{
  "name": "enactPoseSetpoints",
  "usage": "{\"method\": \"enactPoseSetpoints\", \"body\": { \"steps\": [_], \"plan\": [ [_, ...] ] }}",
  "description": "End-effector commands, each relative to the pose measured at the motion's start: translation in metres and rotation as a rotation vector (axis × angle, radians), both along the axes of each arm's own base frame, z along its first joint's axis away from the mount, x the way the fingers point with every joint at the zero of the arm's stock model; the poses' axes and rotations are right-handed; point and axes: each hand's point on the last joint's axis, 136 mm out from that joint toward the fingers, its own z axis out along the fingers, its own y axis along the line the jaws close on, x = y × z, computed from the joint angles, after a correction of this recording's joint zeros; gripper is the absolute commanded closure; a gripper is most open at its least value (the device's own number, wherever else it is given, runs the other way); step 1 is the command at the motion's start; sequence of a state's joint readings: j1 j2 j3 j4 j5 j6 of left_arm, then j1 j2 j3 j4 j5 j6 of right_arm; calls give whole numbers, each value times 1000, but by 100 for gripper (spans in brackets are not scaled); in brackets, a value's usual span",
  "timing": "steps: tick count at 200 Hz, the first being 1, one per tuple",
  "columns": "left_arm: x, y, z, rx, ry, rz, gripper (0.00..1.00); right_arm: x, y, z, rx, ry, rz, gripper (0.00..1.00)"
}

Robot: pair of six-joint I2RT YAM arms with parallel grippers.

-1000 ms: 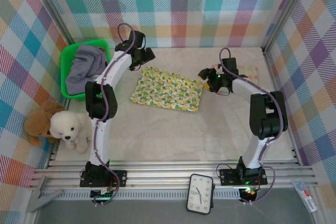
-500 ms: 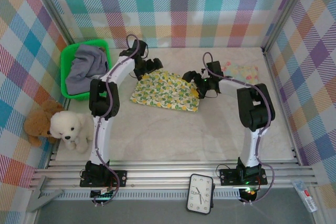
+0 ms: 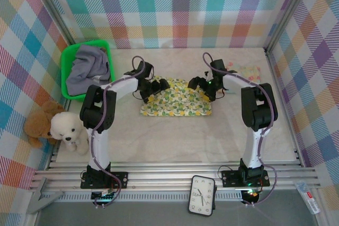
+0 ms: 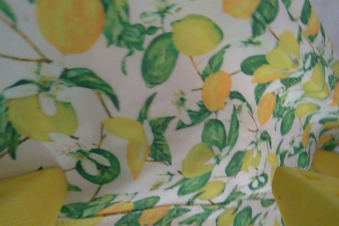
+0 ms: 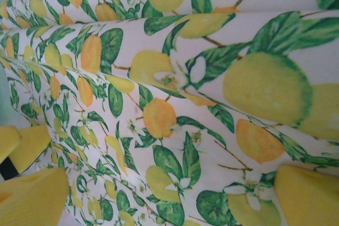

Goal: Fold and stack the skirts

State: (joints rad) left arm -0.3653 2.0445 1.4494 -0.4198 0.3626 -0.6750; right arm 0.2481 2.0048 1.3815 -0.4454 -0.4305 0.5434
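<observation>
The lemon-print skirt (image 3: 177,105) lies at the middle of the worktop (image 3: 175,138); a second ago it lay askew, and now it lies straight, the whole skirt turned and shifted a little; the right wrist view shows cloth layered in ridges. The left hand (image 3: 158,85) and right hand (image 3: 195,83) have come in over the skirt's far corners; both stand open, yellow fingertips (image 4: 32,198) wide apart with the print lying loose between them, nothing pinched. So the skirt looks straightened and let go; folding probably remains, then stacking. A grey skirt (image 3: 87,67) waits in the green basket (image 3: 68,56); a pastel patterned skirt (image 3: 249,71) lies at the far right.
</observation>
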Motion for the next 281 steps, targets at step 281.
{"method": "enactPoseSetpoints", "body": {
  "steps": [281],
  "plan": [
    [104, -75, 41, -289, -90, -53, 0, 79, 12, 13, 292, -52, -279, 1]
  ]
}}
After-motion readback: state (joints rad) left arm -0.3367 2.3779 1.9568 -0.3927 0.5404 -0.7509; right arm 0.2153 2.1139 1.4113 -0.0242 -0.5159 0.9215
